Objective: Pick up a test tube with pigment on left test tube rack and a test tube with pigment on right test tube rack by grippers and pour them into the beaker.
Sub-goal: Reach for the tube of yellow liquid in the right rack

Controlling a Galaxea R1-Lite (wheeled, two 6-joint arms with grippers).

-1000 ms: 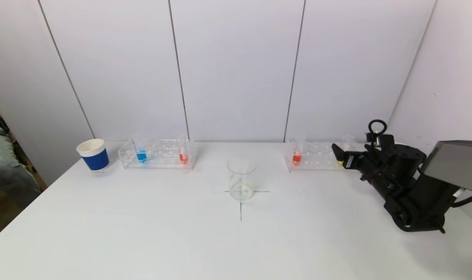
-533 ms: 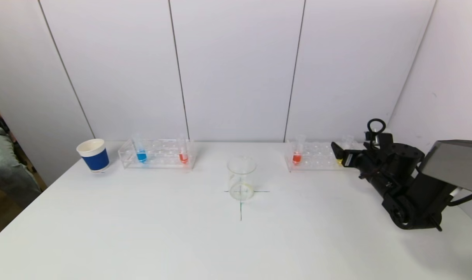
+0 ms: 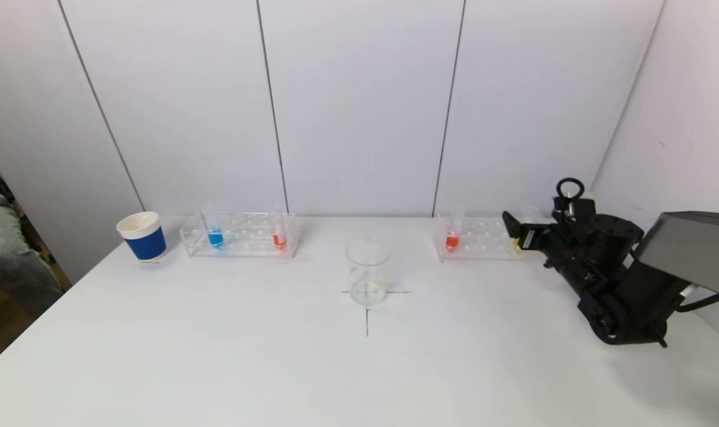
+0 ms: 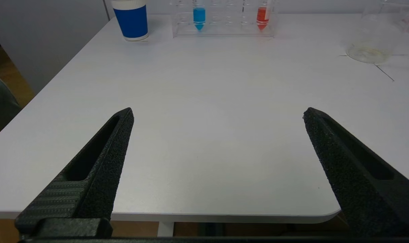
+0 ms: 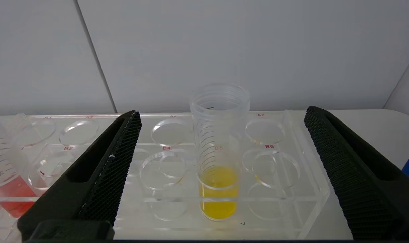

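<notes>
On the white desk (image 3: 217,356), at about ten o'clock from the beaker, a blue paper cup with a white rim (image 3: 141,236) stands just beside the clear acrylic left test tube rack (image 3: 240,235), which holds an upright tube of blue pigment (image 3: 215,235) near its left end and an upright tube of red pigment (image 3: 279,236) near its right end. The left tool (image 4: 217,114) shows only in its own wrist view, hovering low over the near edge of the desk with its two black fingers spread wide and nothing between them, the cup and left rack far ahead of it. The clear glass beaker (image 3: 368,272) stands at the middle of the desk on a thin drawn cross. At about two o'clock from the beaker sits the clear acrylic right test tube rack (image 3: 478,237), with an upright tube of red-orange pigment (image 3: 452,236) near its left end. The right tool (image 5: 221,114) is at the rack's right end, fingers spread wide on either side of an upright clear tube of yellow pigment (image 5: 219,162) standing in hole B5, not touching it.
</notes>
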